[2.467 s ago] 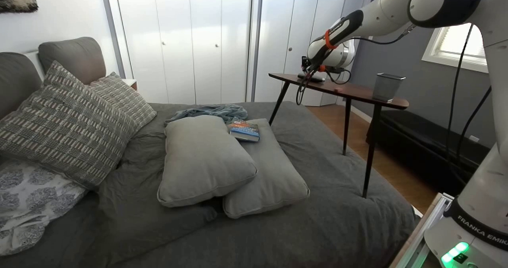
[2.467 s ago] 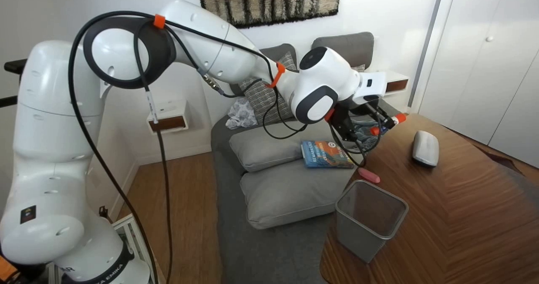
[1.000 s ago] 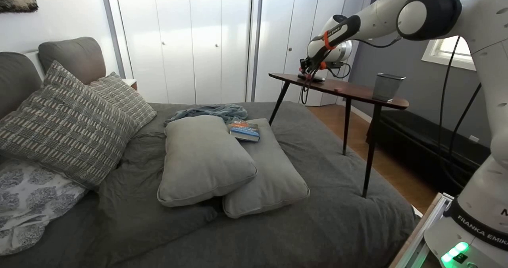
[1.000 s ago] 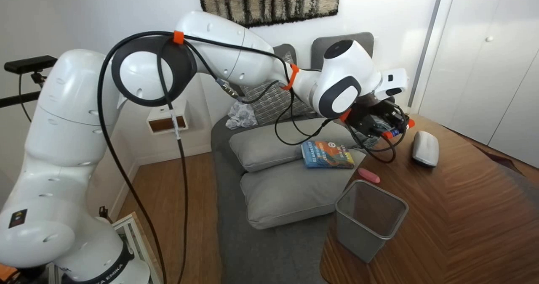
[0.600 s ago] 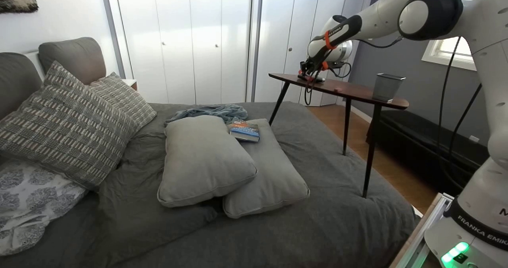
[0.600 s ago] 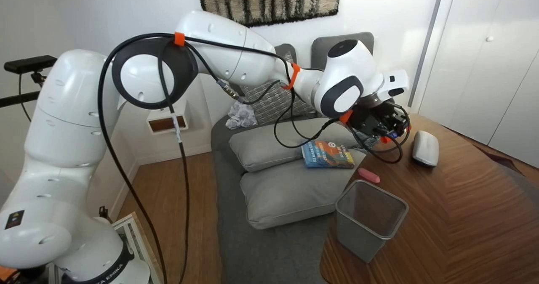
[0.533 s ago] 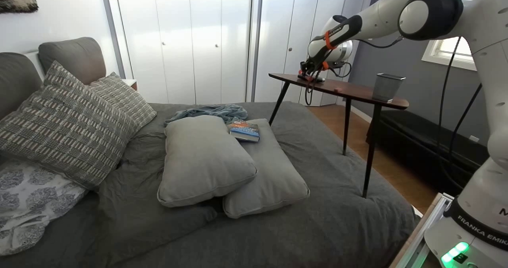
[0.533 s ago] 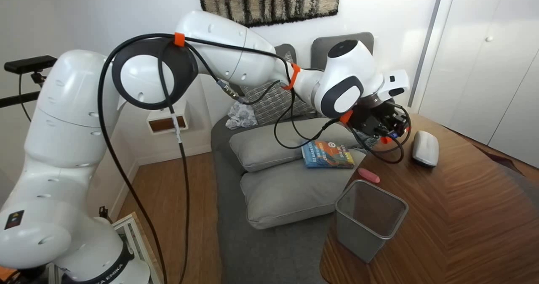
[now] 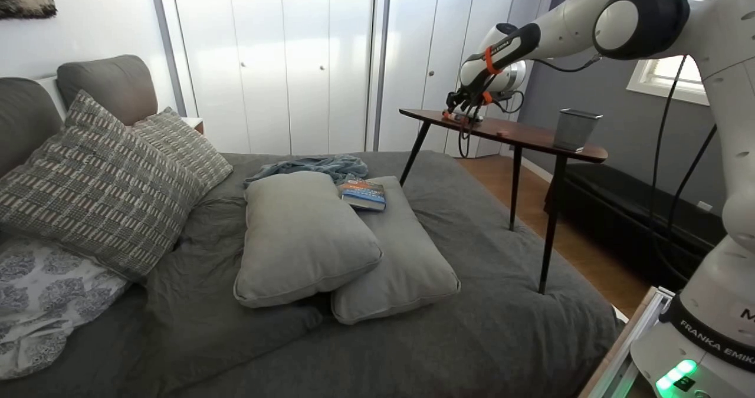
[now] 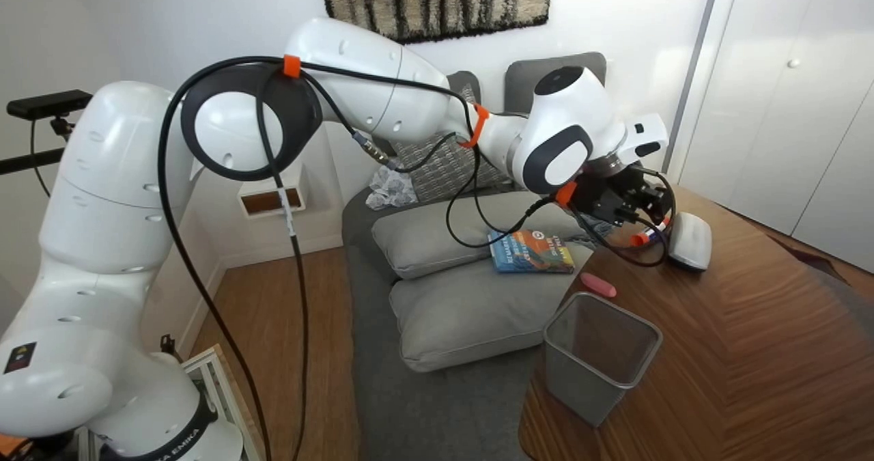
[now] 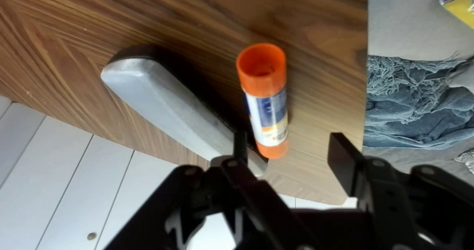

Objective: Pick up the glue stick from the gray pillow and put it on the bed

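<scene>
The glue stick (image 11: 267,109), white and blue with orange ends, lies on the wooden side table (image 10: 751,365) against the grey eraser-like block. It also shows in both exterior views, at the table's far end (image 9: 454,117) and partly behind cables (image 10: 645,237). My gripper (image 11: 290,146) is open, its fingers (image 11: 340,164) apart. In the wrist view the glue stick's near end shows just beyond the gap, nearer the left finger; nothing is held. In an exterior view the gripper (image 10: 642,207) is just above the glue stick. Two gray pillows (image 9: 307,239) lie on the dark gray bed (image 9: 489,333).
The grey block (image 11: 174,105) is beside the glue stick. A pink object (image 10: 598,285) and a mesh bin (image 10: 580,389) stand on the table. A book (image 9: 364,194) lies on the pillows, a blue cloth (image 9: 330,166) behind them. Cables (image 10: 638,263) hang by the gripper.
The arm moved toward the grey block and lowered with the glue stick in the gripper. The gripper has since let go and sits slightly off the glue stick, which rests on the table.
</scene>
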